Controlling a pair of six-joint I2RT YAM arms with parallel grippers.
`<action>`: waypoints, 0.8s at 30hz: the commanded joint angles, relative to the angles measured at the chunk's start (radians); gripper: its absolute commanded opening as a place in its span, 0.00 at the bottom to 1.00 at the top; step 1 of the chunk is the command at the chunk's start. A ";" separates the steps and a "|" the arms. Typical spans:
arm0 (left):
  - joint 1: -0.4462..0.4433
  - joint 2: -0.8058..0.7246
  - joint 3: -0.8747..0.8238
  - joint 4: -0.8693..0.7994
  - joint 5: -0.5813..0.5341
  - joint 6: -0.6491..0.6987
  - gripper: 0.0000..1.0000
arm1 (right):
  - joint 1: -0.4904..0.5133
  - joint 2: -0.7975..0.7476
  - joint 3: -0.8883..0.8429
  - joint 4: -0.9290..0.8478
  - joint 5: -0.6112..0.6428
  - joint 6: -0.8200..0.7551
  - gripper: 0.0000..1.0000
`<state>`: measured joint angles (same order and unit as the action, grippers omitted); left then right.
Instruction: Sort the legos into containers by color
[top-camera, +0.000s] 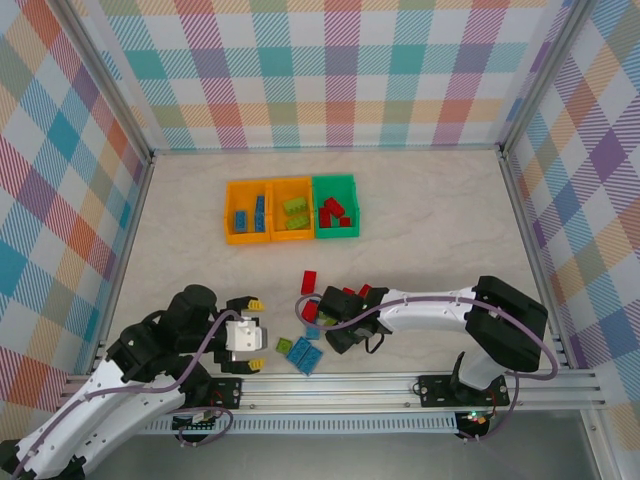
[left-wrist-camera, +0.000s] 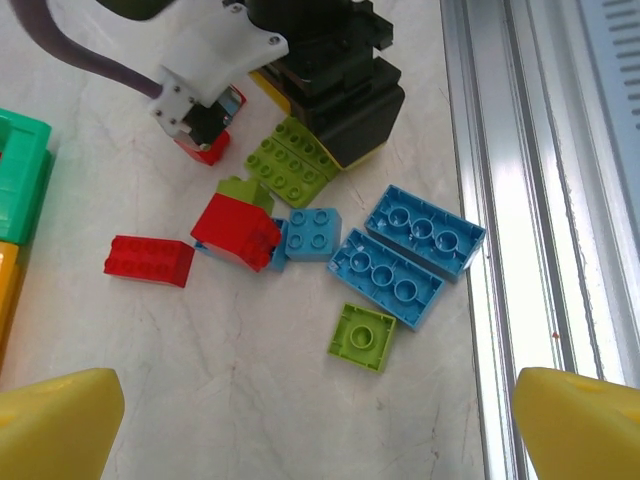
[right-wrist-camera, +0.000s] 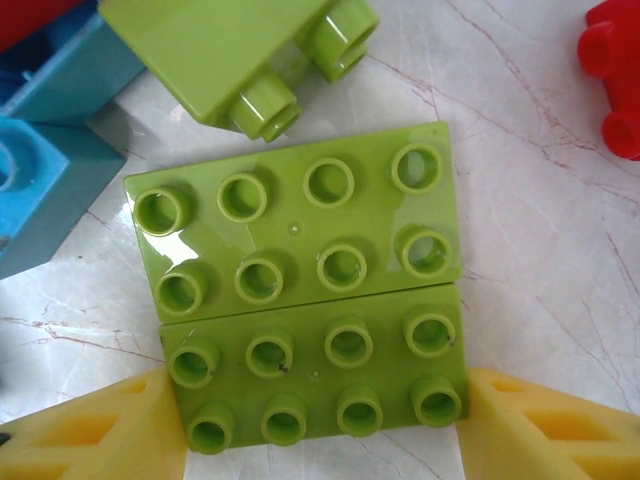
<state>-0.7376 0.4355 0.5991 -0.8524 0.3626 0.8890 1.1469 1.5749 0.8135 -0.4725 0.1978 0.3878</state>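
My right gripper (right-wrist-camera: 320, 420) is down on the table, its yellow fingers pressed against both short ends of a lime green lego (right-wrist-camera: 315, 375). A second lime plate (right-wrist-camera: 295, 230) lies flush against that brick, with a third lime brick (right-wrist-camera: 235, 50) behind it. In the top view the right gripper (top-camera: 335, 330) sits in the loose pile. My left gripper (left-wrist-camera: 318, 430) hovers open with nothing between its fingers, just short of a lime square (left-wrist-camera: 362, 337), two long blue bricks (left-wrist-camera: 385, 277) and red bricks (left-wrist-camera: 150, 260). The containers stand at the back: orange (top-camera: 229, 212) with blue legos, orange (top-camera: 292, 181) with lime, green (top-camera: 336, 179) with red.
A lone red brick (top-camera: 309, 281) lies between the pile and the bins. Blue bricks (top-camera: 307, 354) and a lime piece (top-camera: 285, 346) lie close to the metal rail (top-camera: 330, 385) at the near edge. Checked walls enclose the table on three sides.
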 joint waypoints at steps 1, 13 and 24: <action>-0.005 0.002 -0.024 0.057 0.038 0.031 1.00 | 0.004 0.044 -0.010 0.058 -0.011 -0.005 0.58; -0.003 -0.067 -0.092 0.238 0.017 0.003 1.00 | -0.027 -0.309 -0.003 0.051 0.077 -0.025 0.55; 0.082 -0.314 -0.241 0.428 -0.144 -0.084 1.00 | -0.307 -0.039 0.282 0.378 -0.120 -0.198 0.54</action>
<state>-0.6762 0.1635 0.3820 -0.5072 0.2634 0.8455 0.8738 1.4357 1.0153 -0.2283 0.1509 0.2512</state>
